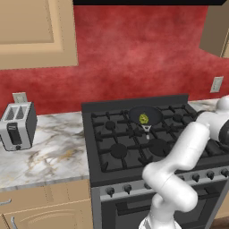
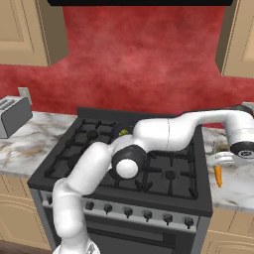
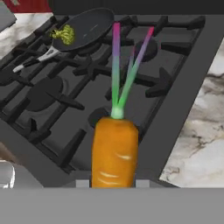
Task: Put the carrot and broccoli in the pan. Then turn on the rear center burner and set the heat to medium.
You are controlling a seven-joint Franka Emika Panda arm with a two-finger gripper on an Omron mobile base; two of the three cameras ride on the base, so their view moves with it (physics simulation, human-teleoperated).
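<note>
**One vegetable in the pan, the other in the gripper**

One floret, the broccoli (image 1: 143, 118), lies inside the pan (image 1: 153, 112), which sits on a rear burner of the black stove (image 1: 107, 147). In the left base view the pan's short handle with its pale tip points toward the front of the stove.

The white arm (image 2: 163, 133) reaches across the stovetop to its right side, and in the right base view the hand hangs over the marble counter (image 2: 238, 191) just beside the stove's right edge. The carrot (image 2: 218, 176) hangs below the hand there, orange and pointing down, above the counter.

In the hand view the carrot (image 3: 114, 151) stands between the fingertips at the bottom of the picture, its thick orange body upward and thin green and pink stalks rising from its top. The gripper (image 3: 113, 183) is closed tightly on it; the jaws are drawn in against the carrot's sides. Beyond it lie the stove's grates, with the pan (image 3: 89, 26) and the broccoli (image 3: 65, 34) at the upper left, well apart from the carrot.

A silver toaster (image 1: 17, 125) stands on the counter left of the stove, in front of the red wall (image 1: 134, 53).
</note>
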